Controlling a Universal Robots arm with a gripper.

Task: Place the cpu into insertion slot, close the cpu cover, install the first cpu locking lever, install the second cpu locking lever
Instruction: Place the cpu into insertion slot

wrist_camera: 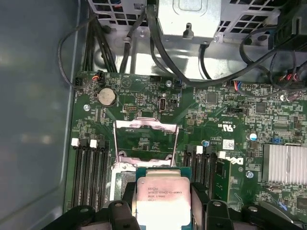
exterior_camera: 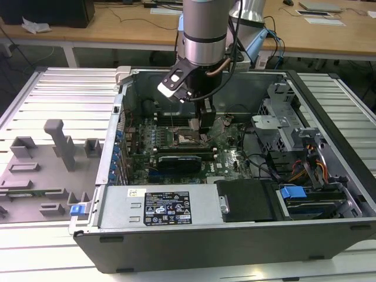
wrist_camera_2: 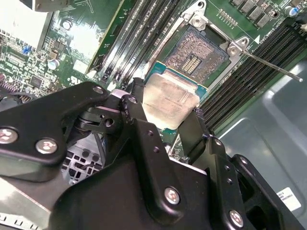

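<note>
The end effector [wrist_camera_2: 166,109] grips the cpu [wrist_camera_2: 169,93] by opposite edges, near the open socket [wrist_camera_2: 197,51]. The chip looks light, stiff, and probably delicate underneath.

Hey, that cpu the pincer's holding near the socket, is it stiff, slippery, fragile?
Probably stiff: the cpu lies flat though the pincer clamps only two opposite edges. Its smooth metal top looks slippery, so that edge grip could slide. Being thin and small, it is likely light.
</note>
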